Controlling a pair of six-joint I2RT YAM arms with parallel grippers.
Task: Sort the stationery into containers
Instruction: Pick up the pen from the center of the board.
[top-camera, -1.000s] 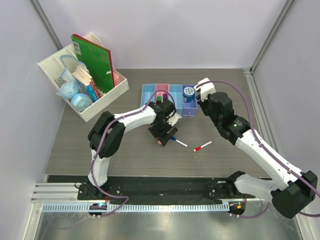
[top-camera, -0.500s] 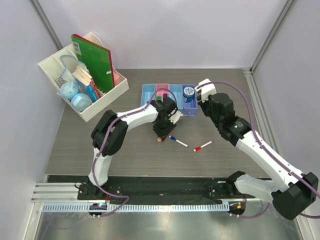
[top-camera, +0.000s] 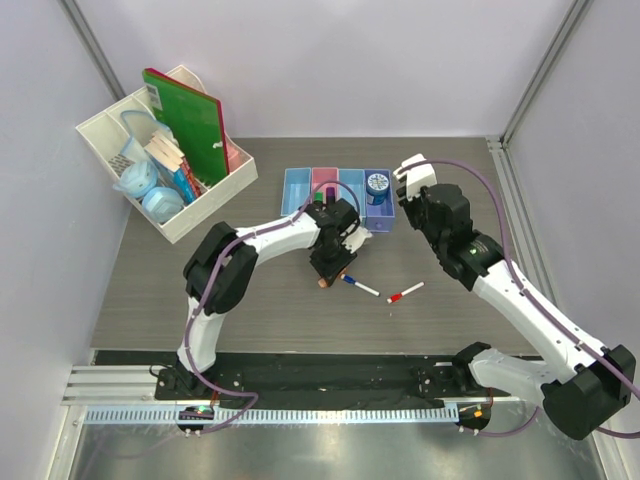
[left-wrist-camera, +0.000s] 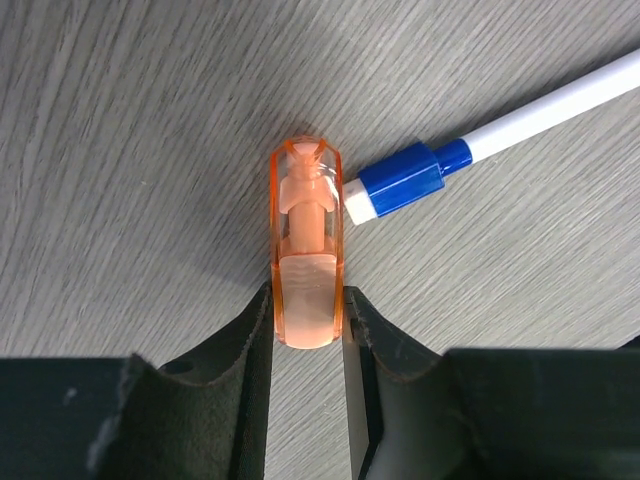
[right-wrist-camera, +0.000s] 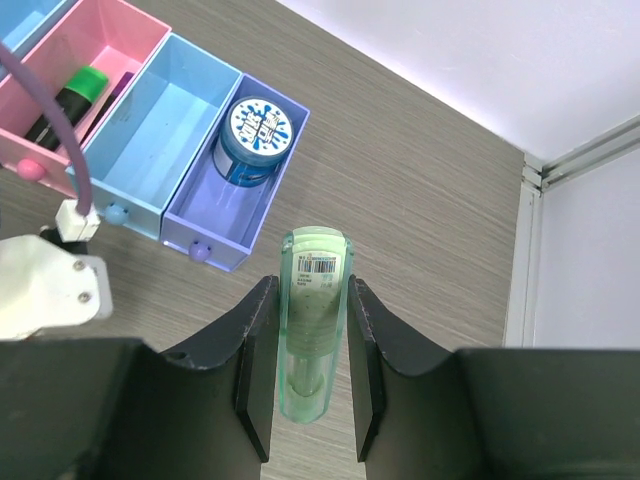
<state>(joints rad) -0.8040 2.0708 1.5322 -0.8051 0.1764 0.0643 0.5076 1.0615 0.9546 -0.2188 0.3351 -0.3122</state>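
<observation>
Gripping the orange marker (left-wrist-camera: 307, 250) where it lies on the table (left-wrist-camera: 150, 120), lift not yet begun.
Left claw (left-wrist-camera: 308, 305) is pinched narrowly on the marker's near end, just beside the blue-white pen (left-wrist-camera: 480, 140). The next move likely calls for raising it clear and carrying it to the far row of bins (top-camera: 297, 190). Right claw (right-wrist-camera: 312, 300) clasps a pale green marker (right-wrist-camera: 313, 330) near the purple bin (right-wrist-camera: 215, 240). Red-white pen (top-camera: 405, 293) lies loose.

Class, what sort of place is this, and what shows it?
Probably a robot lab's test cell, staged as a desk: left arm and right arm mounted at a grey table, plain enclosing walls, a white organiser and coloured bins.
</observation>
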